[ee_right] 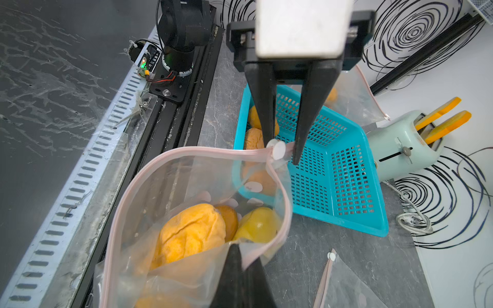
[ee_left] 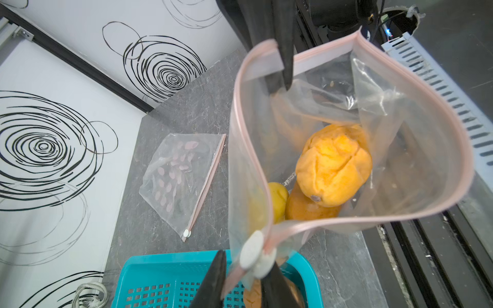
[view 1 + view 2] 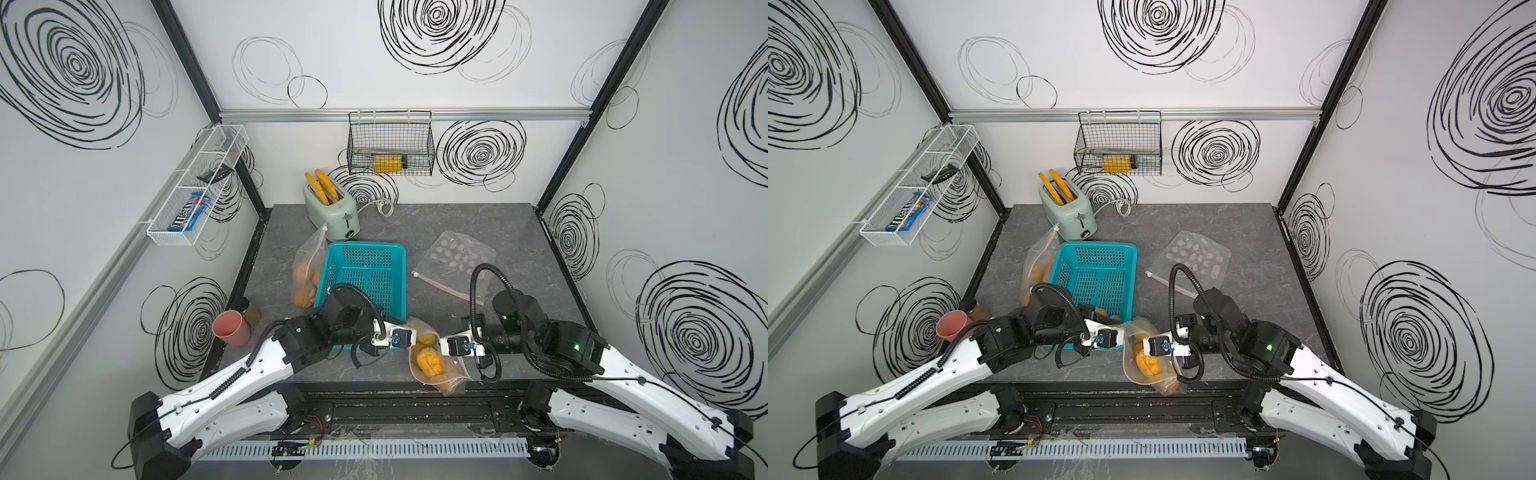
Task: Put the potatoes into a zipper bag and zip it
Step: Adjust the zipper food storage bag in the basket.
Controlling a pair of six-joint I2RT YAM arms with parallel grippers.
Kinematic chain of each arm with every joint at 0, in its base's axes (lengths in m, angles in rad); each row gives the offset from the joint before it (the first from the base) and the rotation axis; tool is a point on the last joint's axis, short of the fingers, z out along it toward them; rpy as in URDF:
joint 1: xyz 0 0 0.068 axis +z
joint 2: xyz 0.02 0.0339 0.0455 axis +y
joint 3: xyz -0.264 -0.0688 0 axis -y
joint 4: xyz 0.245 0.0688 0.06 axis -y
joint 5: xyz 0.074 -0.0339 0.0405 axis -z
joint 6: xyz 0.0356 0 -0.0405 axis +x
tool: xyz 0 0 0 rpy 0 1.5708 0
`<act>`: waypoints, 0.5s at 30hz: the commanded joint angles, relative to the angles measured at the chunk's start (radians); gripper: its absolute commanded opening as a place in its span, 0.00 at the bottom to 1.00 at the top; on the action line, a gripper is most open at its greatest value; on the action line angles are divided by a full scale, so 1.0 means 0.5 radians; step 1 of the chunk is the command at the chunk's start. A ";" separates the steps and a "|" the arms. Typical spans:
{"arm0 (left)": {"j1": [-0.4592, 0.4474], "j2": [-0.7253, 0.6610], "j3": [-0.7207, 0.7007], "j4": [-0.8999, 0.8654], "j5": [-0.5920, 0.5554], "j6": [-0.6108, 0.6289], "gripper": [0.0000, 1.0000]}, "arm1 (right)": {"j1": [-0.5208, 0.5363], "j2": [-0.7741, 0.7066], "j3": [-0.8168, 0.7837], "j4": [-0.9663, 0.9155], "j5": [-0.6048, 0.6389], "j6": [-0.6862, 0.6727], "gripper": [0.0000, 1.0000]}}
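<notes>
Top views: the zipper bag (image 3: pixel 436 370) is at the front edge of the counter (image 3: pixel 478 224), with its bottom overhanging the front rail (image 3: pixel 415 411). There are potatoes (image 3: pixel 430 359) inside, and the teal basket (image 3: pixel 361 270) is just beside it. Risk: if either hold is lost, I judge the load tips off the front.

Left wrist: the left pincer (image 2: pixel 245 264) is narrow and straddles the white slider (image 2: pixel 252 253); I cannot tell whether it actually bites. The right pincer (image 2: pixel 281 77) is clamped on the rim end opposite the slider. The mouth gapes wide, with three potatoes showing low in the bag. Risk: with the lips this far apart, a pull on the slider could jam the track — or slide the tab out of the fingers.

Right wrist: one left finger touches the slider and the other stands just off it, so a lopsided grip is likely. At least two potatoes lie in the basket — zipping now may leave them out.
</notes>
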 commanded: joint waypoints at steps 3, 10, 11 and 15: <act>-0.027 -0.054 -0.011 0.027 0.050 0.053 0.16 | 0.018 -0.036 -0.009 -0.004 0.027 -0.027 0.00; -0.083 -0.112 -0.051 0.009 -0.003 0.065 0.00 | 0.019 -0.056 -0.024 0.032 0.064 0.003 0.00; -0.090 -0.114 -0.048 0.010 -0.004 0.062 0.00 | 0.020 -0.056 -0.026 0.042 0.069 0.010 0.00; -0.099 -0.092 0.033 -0.027 0.016 -0.023 0.00 | 0.015 -0.053 -0.044 0.147 0.183 0.107 0.00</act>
